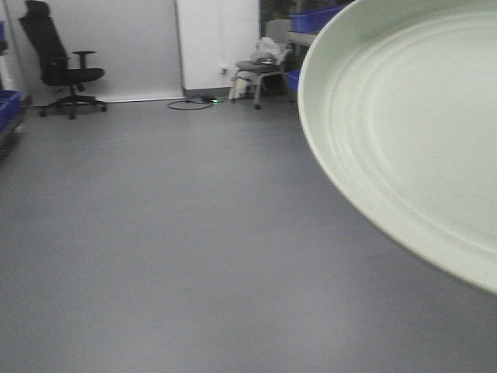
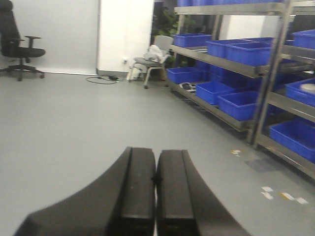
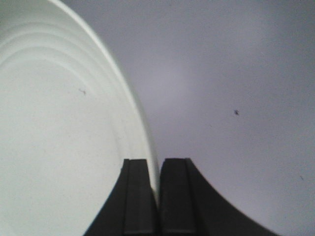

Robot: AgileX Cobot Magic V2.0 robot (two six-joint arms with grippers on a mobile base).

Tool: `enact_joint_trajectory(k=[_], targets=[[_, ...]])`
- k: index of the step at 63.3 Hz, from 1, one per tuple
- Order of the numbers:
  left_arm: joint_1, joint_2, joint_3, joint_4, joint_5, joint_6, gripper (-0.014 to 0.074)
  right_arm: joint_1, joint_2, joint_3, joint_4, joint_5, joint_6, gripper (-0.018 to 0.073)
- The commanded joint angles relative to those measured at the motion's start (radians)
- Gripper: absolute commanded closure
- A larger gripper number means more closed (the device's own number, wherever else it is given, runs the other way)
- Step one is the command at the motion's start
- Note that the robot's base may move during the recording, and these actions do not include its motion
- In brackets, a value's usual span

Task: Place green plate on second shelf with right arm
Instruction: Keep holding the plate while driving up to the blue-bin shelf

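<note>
The green plate fills the right side of the front view, held up in the air close to the camera, its ringed face toward me. In the right wrist view the plate fills the left half, and my right gripper is shut on its rim, one finger on each side of the edge. My left gripper is shut and empty, hanging over the grey floor. The metal shelf rack stands to the right in the left wrist view; the plate is apart from it.
Blue bins fill the rack's shelves. A black office chair stands at the far left by the wall. A grey chair with clutter and a floor cable are at the back. Grey floor spreads ahead.
</note>
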Motion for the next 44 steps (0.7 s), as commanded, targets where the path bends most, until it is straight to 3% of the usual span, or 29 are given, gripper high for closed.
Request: enact_joint_trajectory(k=[1,44], targets=[[-0.005,-0.018,0.041,-0.008,-0.087,-0.003,0.0466,-0.007,0.01,-0.03,-0.001,-0.096,0.004,0.0506],[-0.005,-0.018,0.041,-0.008,-0.087,-0.003,0.0466,-0.007,0.01,-0.03,-0.001,-0.096,0.004,0.0506]])
